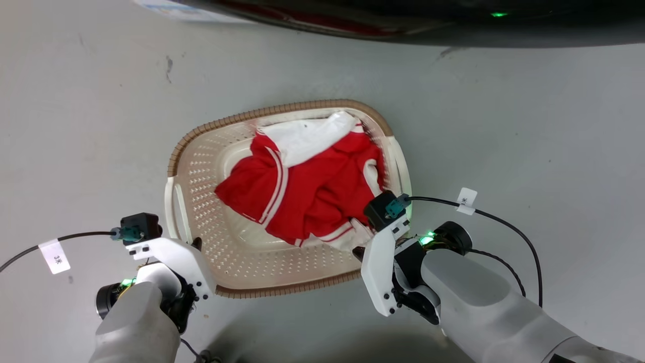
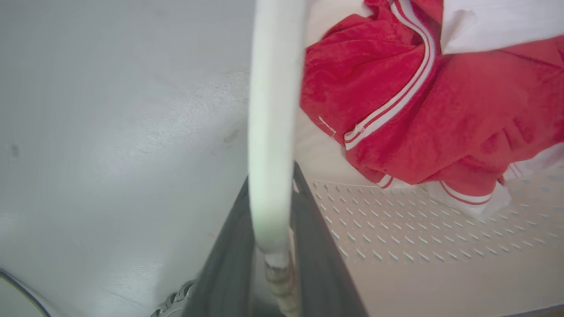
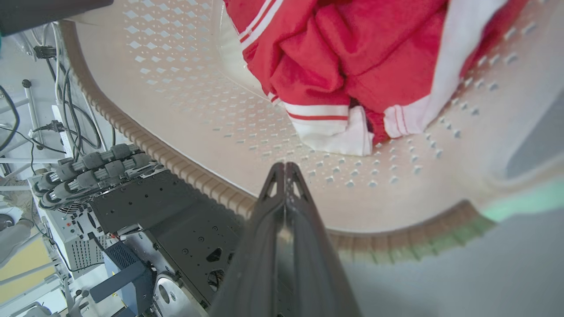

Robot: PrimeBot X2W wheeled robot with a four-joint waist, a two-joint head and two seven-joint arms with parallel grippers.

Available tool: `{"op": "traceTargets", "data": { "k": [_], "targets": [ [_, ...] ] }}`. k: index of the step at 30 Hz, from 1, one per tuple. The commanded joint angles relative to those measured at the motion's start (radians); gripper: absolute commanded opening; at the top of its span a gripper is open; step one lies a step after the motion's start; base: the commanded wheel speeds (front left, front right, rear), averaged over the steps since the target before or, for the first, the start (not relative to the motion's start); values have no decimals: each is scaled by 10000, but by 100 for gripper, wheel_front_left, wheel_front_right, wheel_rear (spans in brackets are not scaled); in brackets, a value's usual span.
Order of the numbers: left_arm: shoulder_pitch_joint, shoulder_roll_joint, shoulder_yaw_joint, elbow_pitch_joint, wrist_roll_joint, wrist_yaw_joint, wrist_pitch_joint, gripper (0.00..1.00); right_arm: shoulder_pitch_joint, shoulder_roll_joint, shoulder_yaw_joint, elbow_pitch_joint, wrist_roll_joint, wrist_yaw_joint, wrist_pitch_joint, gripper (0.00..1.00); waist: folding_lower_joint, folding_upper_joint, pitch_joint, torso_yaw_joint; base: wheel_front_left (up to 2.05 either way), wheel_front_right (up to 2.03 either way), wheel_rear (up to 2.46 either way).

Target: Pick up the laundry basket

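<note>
Left cable tag (image 1: 54, 256): white tag on the black cable, printed "3米".
Right cable tag (image 1: 466, 197): white tag with dark print, too small to read.

You had bare floor (image 1: 75, 126) open at 9 and 3 o'clock of the laundry basket (image 1: 201, 191); a dark bulk (image 1: 453, 25) closed 12 o'clock. Inside, red-and-white clothes (image 1: 312, 191) blocked the centre to 2 o'clock, leaving 7 o'clock free.
</note>
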State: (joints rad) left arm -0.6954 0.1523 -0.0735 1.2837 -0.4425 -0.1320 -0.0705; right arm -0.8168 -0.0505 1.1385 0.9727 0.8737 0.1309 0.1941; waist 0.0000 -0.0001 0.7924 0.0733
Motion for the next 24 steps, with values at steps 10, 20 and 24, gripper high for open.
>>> {"op": "traceTargets", "data": {
  "k": [10,20,24],
  "targets": [
    [489,377,-533,-28,-408,25,-59,0,-272,5,-435,664,895,-3,-1348,0,0,1,-1408,-216,0,0,0],
    [1116,529,-811,-4,-786,16,41,0,40,13,-1108,2078,1103,-3,-3194,100,0,1,-2162,-564,0,0,0],
    [1150,582,-917,0,-896,3,81,0,180,12,-1195,2144,1312,-3,-3350,100,0,1,-2173,-661,0,0,0]
  ]
}}
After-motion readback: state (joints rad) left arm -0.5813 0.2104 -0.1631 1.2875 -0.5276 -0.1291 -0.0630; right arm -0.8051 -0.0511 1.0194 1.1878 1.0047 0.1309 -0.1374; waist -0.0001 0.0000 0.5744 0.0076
